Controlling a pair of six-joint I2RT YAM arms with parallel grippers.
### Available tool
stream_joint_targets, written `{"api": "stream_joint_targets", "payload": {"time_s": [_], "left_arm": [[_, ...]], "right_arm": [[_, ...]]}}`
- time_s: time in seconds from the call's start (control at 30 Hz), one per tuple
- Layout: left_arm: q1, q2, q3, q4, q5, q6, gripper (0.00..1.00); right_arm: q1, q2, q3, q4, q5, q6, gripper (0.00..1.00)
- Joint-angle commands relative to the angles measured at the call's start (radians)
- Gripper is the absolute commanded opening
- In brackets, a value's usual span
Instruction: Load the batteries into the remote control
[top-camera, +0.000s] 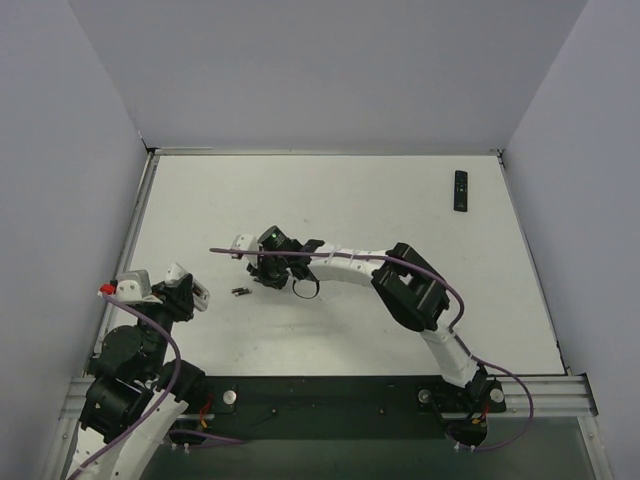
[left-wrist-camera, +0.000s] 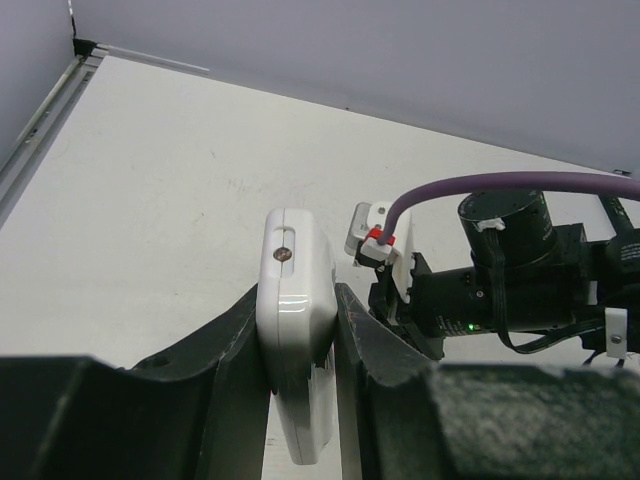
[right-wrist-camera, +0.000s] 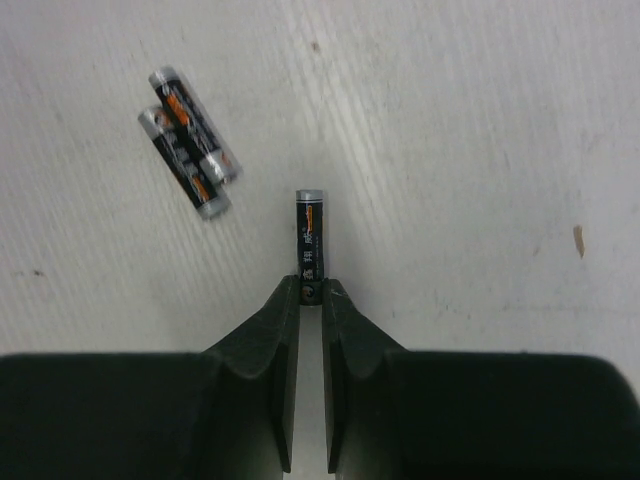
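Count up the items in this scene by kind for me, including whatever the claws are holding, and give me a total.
Batteries: 3, two lying side by side on the table, one battery in the right claw
Remotes: 2, a white remote in the left claw, a black remote far right on the table
Total: 5

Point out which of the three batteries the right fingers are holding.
The lone battery, pinched at one end by the right fingers; the other two lie side by side, untouched.
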Motion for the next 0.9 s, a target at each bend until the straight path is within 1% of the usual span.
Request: {"api": "stream_joint_targets", "payload": {"time_s": [0.0, 0.03, 0.07, 0.1, 0.13, 0.2, 0.23, 0.27, 0.3, 0.33, 0.37, 0.43, 0.47, 0.5, 0.53, 0.57, 0.63, 0.67, 0.7, 0.73, 0.77, 0.83, 0.87], "left_arm": [[0.008, 0.028, -0.005, 0.047, 0.062, -0.036, 0.00], [0.008, 0.032, -0.008, 0.047, 0.073, -0.055, 0.00], [0.008, 0.040, -0.017, 0.056, 0.099, -0.105, 0.00], [0.008, 0.041, -0.040, 0.070, 0.119, -0.133, 0.00], [0.008, 0.043, -0.060, 0.088, 0.140, -0.159, 0.00], [0.008, 0.043, -0.100, 0.157, 0.194, -0.242, 0.00], [0.008, 0.044, -0.150, 0.183, 0.206, -0.268, 0.00], [0.008, 0.052, -0.172, 0.243, 0.234, -0.321, 0.00], [0.008, 0.058, -0.199, 0.277, 0.251, -0.346, 0.00], [0.008, 0.067, -0.242, 0.313, 0.271, -0.369, 0.00], [0.008, 0.090, -0.267, 0.393, 0.310, -0.419, 0.00], [0.008, 0.119, -0.310, 0.480, 0.349, -0.472, 0.00], [0.008, 0.155, -0.354, 0.584, 0.384, -0.524, 0.00], [0.009, 0.176, -0.374, 0.634, 0.400, -0.548, 0.00], [0.008, 0.199, -0.397, 0.683, 0.415, -0.570, 0.00], [0.008, 0.248, -0.432, 0.781, 0.426, -0.607, 0.00], [0.008, 0.305, -0.468, 0.872, 0.464, -0.644, 0.00], [0.008, 0.360, -0.483, 0.981, 0.487, -0.680, 0.00], [0.008, 0.392, -0.515, 1.037, 0.495, -0.699, 0.00], [0.008, 0.423, -0.525, 1.086, 0.501, -0.714, 0.00], [0.006, 0.481, -0.531, 1.169, 0.513, -0.734, 0.00], [0.005, 0.540, -0.532, 1.234, 0.529, -0.745, 0.00], [0.003, 0.589, -0.532, 1.292, 0.542, -0.751, 0.00]], "right_arm": [[-0.023, -0.123, -0.148, -0.076, 0.054, 0.046, 0.00], [-0.029, -0.175, -0.174, -0.076, 0.051, 0.062, 0.00], [-0.032, -0.201, -0.235, -0.070, 0.051, 0.075, 0.00], [-0.039, -0.229, -0.260, -0.070, 0.052, 0.101, 0.00], [-0.041, -0.290, -0.289, -0.070, 0.061, 0.114, 0.00], [-0.044, -0.357, -0.358, -0.079, 0.078, 0.150, 0.00], [-0.044, -0.426, -0.379, -0.084, 0.094, 0.163, 0.00], [-0.047, -0.459, -0.395, -0.100, 0.100, 0.177, 0.00], [-0.047, -0.524, -0.427, -0.111, 0.108, 0.187, 0.00], [-0.046, -0.555, -0.441, -0.120, 0.114, 0.204, 0.00], [-0.047, -0.586, -0.453, -0.139, 0.117, 0.217, 0.00], [-0.040, -0.667, -0.475, -0.160, 0.109, 0.252, 0.00], [-0.035, -0.692, -0.478, -0.191, 0.109, 0.256, 0.00], [-0.026, -0.736, -0.475, -0.211, 0.118, 0.258, 0.00], [-0.015, -0.756, -0.470, -0.228, 0.132, 0.284, 0.00], [0.009, -0.775, -0.467, -0.258, 0.150, 0.315, 0.00], [0.037, -0.818, -0.453, -0.278, 0.166, 0.345, 0.00], [0.068, -0.829, -0.447, -0.298, 0.173, 0.379, 0.00], [0.080, -0.839, -0.439, -0.307, 0.190, 0.394, 0.00], [0.095, -0.839, -0.420, -0.320, 0.197, 0.416, 0.00], [0.106, -0.836, -0.409, -0.346, 0.204, 0.443, 0.00], [0.132, -0.821, -0.389, -0.369, 0.227, 0.467, 0.00], [0.140, -0.816, -0.373, -0.387, 0.238, 0.477, 0.00]]}}
